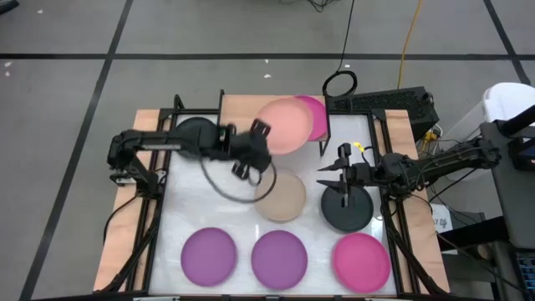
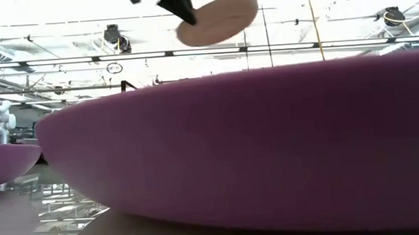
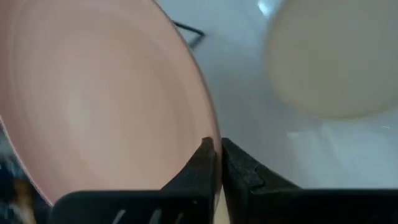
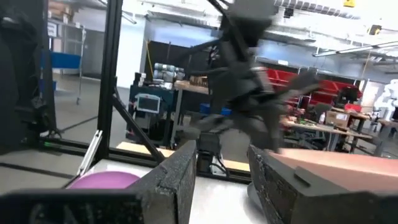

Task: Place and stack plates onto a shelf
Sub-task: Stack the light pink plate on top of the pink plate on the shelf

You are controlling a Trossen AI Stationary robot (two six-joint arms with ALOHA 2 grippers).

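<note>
I see the left gripper (image 1: 261, 139) clenched on the rim of the peach plate (image 1: 284, 125), which is raised above the shelf (image 1: 242, 104) and tilted, its face toward the camera above. The right gripper (image 1: 341, 177) hangs released over a black plate (image 1: 347, 209).

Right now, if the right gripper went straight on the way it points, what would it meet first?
Probably the left gripper, holding the peach plate by its rim: it sits dead ahead of the right gripper in the right wrist view. Depth is unclear.
</note>
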